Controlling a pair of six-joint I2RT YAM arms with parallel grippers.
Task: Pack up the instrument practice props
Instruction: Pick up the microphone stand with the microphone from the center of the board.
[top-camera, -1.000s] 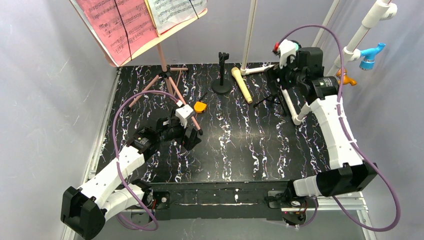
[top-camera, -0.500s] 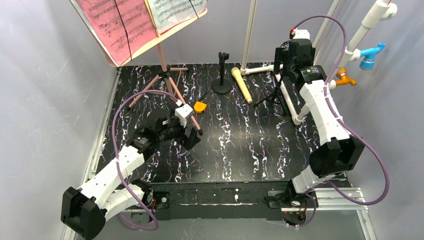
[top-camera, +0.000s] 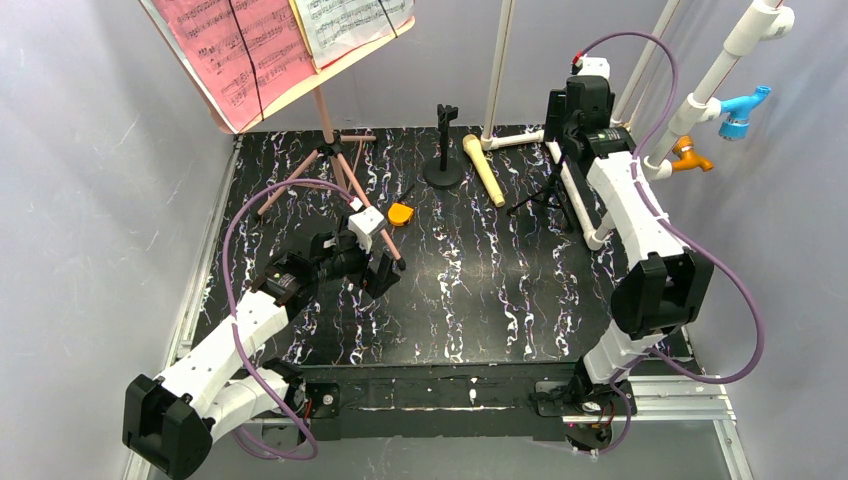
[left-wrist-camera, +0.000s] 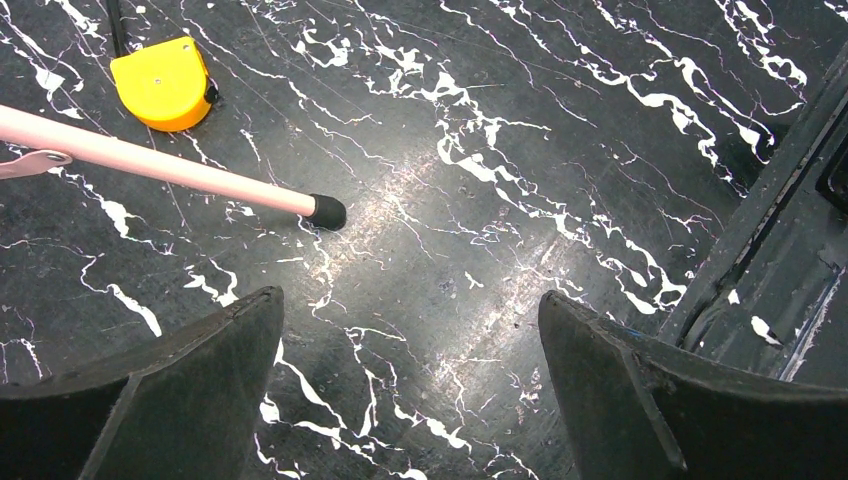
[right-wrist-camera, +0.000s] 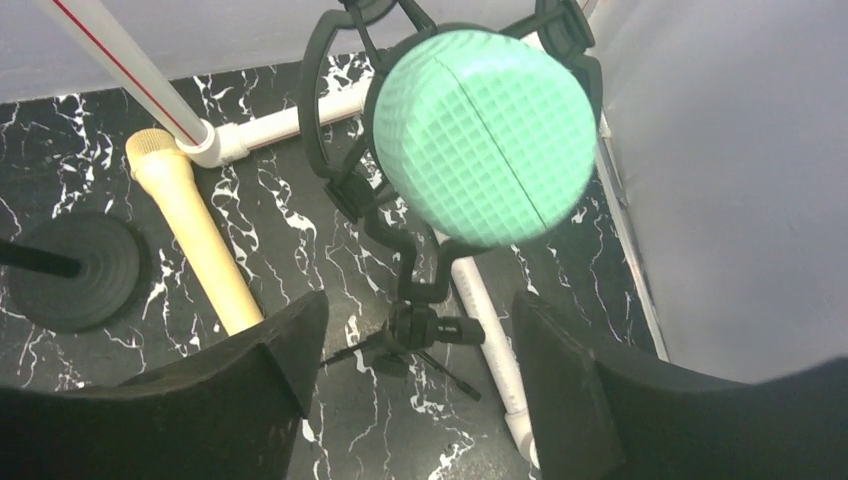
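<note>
Right arm shifted slightly and turned at the upper right of the overhead frame; left arm hasn't budged.

Right gripper (right-wrist-camera: 415, 325): claw spread, nothing pinched, hanging over the round teal grid-textured toy microphone (right-wrist-camera: 480, 140). Mic sits in a black wire cradle (right-wrist-camera: 335, 130) on a small black tripod (top-camera: 540, 200), upper centre of the right wrist frame, just beside the white plastic pipe frame (right-wrist-camera: 485, 300).

Long beige toy microphone (right-wrist-camera: 195, 225) lies flat at left of that frame, next to a black round-base stand (top-camera: 443, 150).

Left gripper (left-wrist-camera: 410, 310): claw spread, empty, low over the black marbled table (left-wrist-camera: 560, 150). Pink tripod leg (left-wrist-camera: 150, 165) ends just ahead of it, small yellow plastic gadget (left-wrist-camera: 165, 82) upper left. Pink perforated music board (top-camera: 285, 95) still up on its stand, upper left of the overhead frame, with pink music sheet (top-camera: 235, 45) and white music sheet (top-camera: 350, 20) on it.

Nothing packed yet, as I read it.

Risks:
- Rounded head, so the fingers may slide off.
- Fingers may snag the cradle, and lifting would then drag the light tripod over, onto pipe or beige mic.
- Tight against the pipe, so a bump is likely.
</note>
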